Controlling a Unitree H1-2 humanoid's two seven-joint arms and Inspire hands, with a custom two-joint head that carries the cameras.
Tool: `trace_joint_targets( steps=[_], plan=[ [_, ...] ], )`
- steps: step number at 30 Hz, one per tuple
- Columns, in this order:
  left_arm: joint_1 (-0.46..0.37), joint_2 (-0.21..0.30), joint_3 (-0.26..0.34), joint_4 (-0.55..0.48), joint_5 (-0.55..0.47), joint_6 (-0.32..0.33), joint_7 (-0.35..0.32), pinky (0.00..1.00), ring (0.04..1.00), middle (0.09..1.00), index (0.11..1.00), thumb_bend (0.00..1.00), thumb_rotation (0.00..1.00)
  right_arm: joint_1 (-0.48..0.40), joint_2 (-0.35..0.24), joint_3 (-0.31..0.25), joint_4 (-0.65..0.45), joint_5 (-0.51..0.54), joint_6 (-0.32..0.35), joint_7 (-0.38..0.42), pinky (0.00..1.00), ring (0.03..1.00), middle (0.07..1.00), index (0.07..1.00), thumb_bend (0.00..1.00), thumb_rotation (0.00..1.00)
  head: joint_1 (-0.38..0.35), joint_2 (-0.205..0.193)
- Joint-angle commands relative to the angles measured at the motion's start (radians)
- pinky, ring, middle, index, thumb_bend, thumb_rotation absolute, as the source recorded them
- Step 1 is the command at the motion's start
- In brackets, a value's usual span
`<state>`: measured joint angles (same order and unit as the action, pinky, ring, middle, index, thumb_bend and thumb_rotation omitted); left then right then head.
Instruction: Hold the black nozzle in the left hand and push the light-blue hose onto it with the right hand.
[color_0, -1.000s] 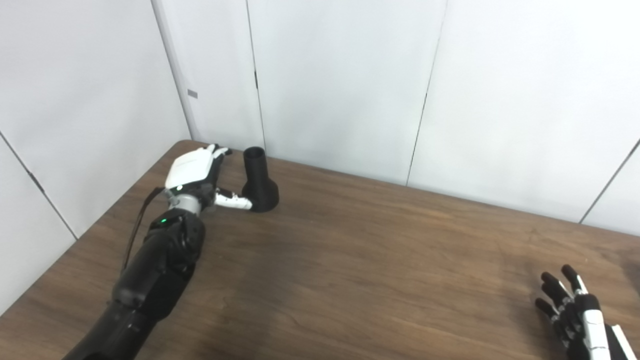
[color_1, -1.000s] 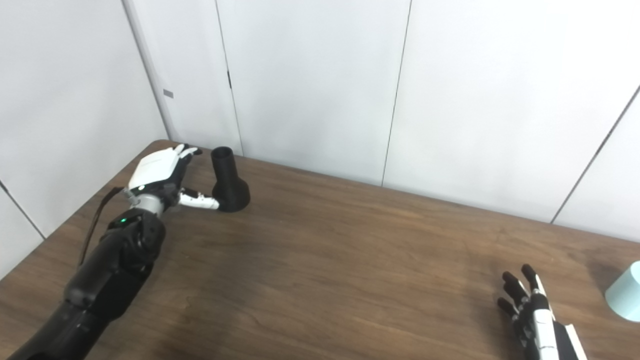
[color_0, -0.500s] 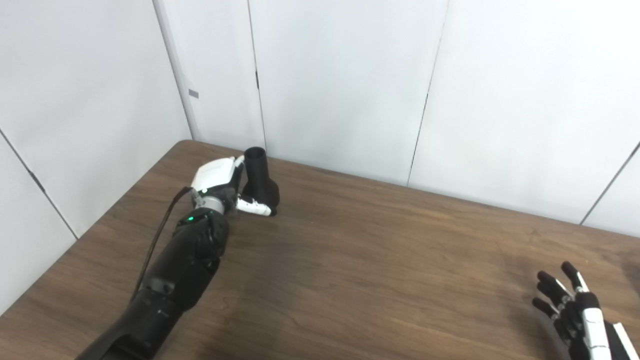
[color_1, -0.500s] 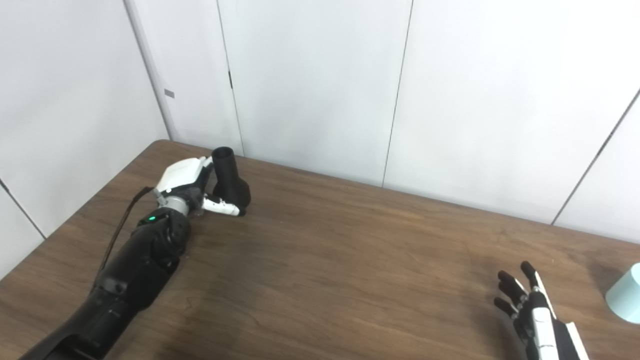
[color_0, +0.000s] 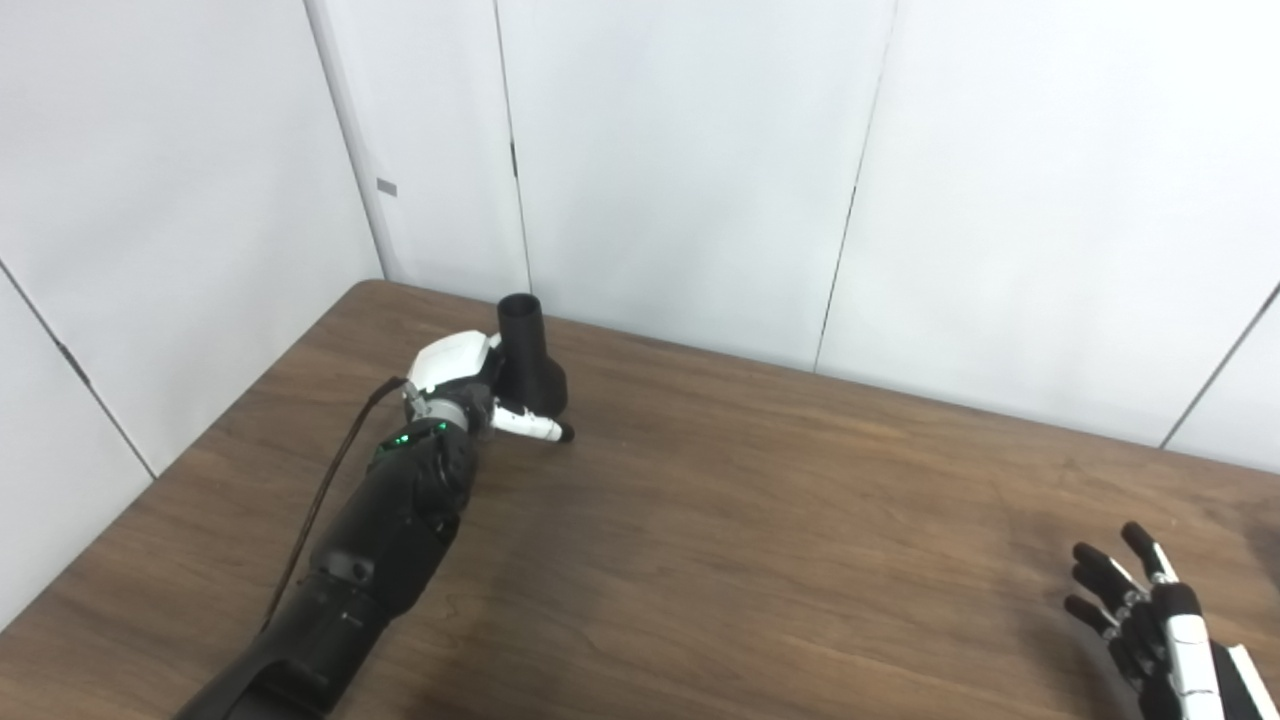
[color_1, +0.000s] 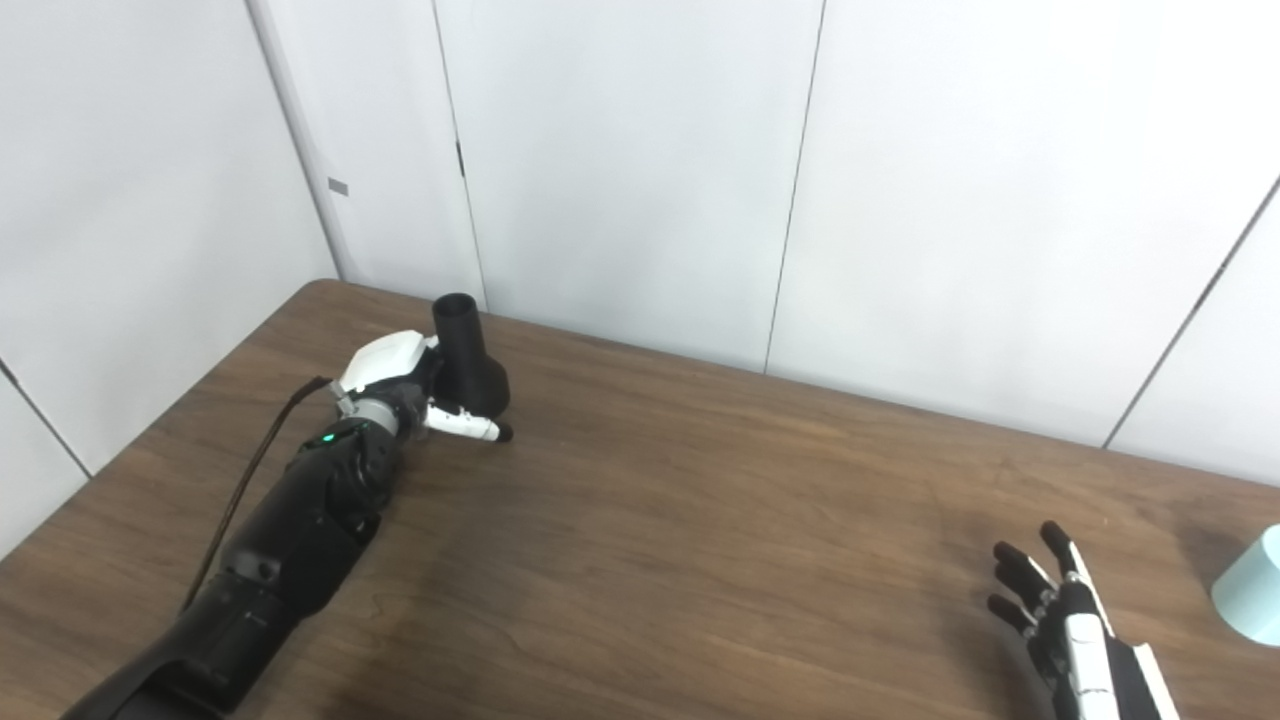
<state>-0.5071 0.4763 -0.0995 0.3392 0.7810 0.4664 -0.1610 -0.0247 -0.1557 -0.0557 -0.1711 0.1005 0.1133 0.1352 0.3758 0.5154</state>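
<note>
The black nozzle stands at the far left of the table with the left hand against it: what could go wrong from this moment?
1. The black nozzle stands upright on its wide base, and the left hand presses against its side; a further push may tip it or slide it before the fingers close.
2. It is close to the table's far edge, so a slide may send it off.
3. The light-blue hose stands at the frame's right edge, beyond the open right hand; the reach could knock it.
</note>
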Motion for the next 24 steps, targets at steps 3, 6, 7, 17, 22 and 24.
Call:
trace_joint_targets(
  steps=[3,6,7,17,22,24],
  plan=[
    [-0.052,0.012,0.011,-0.003,0.021,0.003,0.021,1.00,0.978,0.915,0.891,0.93,0.34,-0.018,0.002,-0.008,-0.041,0.008,-0.009,-0.010,0.84,0.901,0.873,0.965,0.37,1.00,0.001,0.004],
    [-0.053,0.012,0.012,0.004,0.025,0.003,0.033,1.00,0.946,0.877,0.838,0.86,0.31,-0.020,0.000,-0.009,-0.037,0.013,-0.013,-0.006,0.84,0.897,0.871,0.966,0.36,1.00,0.002,0.007],
    [-0.054,0.013,0.013,0.004,0.029,0.003,0.031,1.00,0.939,0.866,0.818,0.83,0.28,-0.020,0.000,-0.009,-0.039,0.012,-0.011,-0.006,0.85,0.896,0.872,0.968,0.36,1.00,0.002,0.011],
    [-0.048,-0.036,0.051,0.008,0.028,0.002,0.088,0.90,0.708,0.633,0.484,0.52,0.05,-0.022,-0.002,-0.015,-0.015,0.017,-0.038,-0.002,0.81,0.867,0.845,0.956,0.37,1.00,0.002,0.014],
    [-0.039,-0.042,0.038,0.004,0.017,0.001,0.141,0.95,0.692,0.619,0.483,0.52,0.05,-0.020,-0.006,-0.011,-0.019,0.012,-0.035,0.000,0.81,0.861,0.839,0.952,0.38,1.00,-0.002,0.022],
    [-0.034,-0.040,0.026,0.002,0.019,-0.002,0.159,0.89,0.652,0.600,0.483,0.52,0.05,-0.021,-0.006,-0.010,-0.015,0.010,-0.041,0.001,0.81,0.857,0.836,0.955,0.39,1.00,-0.002,0.023]
  ],
)
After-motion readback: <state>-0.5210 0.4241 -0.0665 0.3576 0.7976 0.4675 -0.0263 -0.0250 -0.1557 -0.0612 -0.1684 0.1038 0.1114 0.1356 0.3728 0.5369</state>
